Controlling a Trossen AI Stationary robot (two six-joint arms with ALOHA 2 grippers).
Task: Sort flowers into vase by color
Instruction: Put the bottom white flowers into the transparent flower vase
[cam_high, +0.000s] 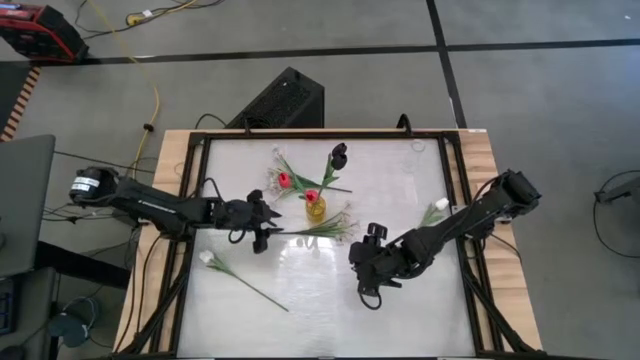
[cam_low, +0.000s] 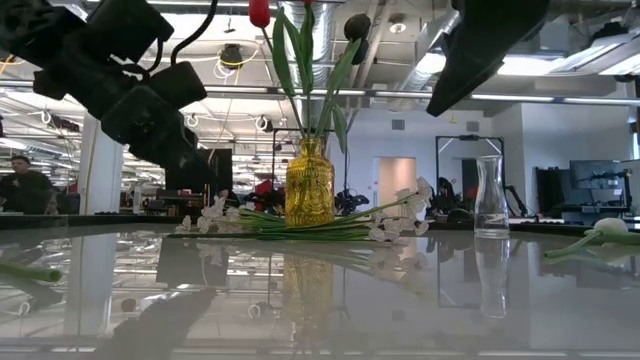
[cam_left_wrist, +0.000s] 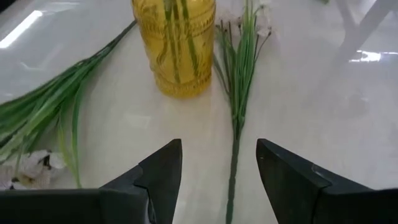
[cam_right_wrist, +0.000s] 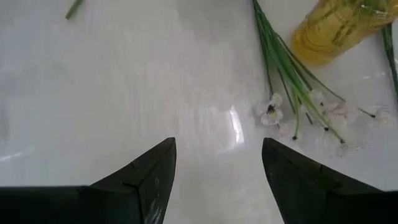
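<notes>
Table (cam_high: 400, 290) first: a white, glossy top in a dark frame, with both arms reaching in from the sides. The left gripper (cam_high: 268, 228) hangs just beside the yellow vase (cam_high: 315, 208), on the left of it in the high view, its fingers (cam_left_wrist: 163, 176) spread wide and holding nothing — in the left wrist view a thin green stem runs straight between them toward the vase. The right gripper (cam_high: 365, 262) sits near the table's middle, on the right and nearer side of the vase, jaws likewise wide apart and empty over bare tabletop.

The yellow vase stands upright near the centre and holds two red buds (cam_high: 284, 180) and two dark blackish blooms (cam_high: 339, 153) on long stems. A clear glass carafe (cam_low: 491, 197) stands upright well to the right of it in the low view, empty as far as can be seen.

On the table lie the loose flowers: a spray of tiny white blossoms (cam_high: 335, 227) lying flat just by the vase's base, another spray (cam_high: 275, 178) on the far-left side of the vase, a single white bud (cam_high: 207, 258) on a long stem toward the left front — well apart from the vase — and a second white bud (cam_high: 436, 211) near the right edge, beside the right arm.
</notes>
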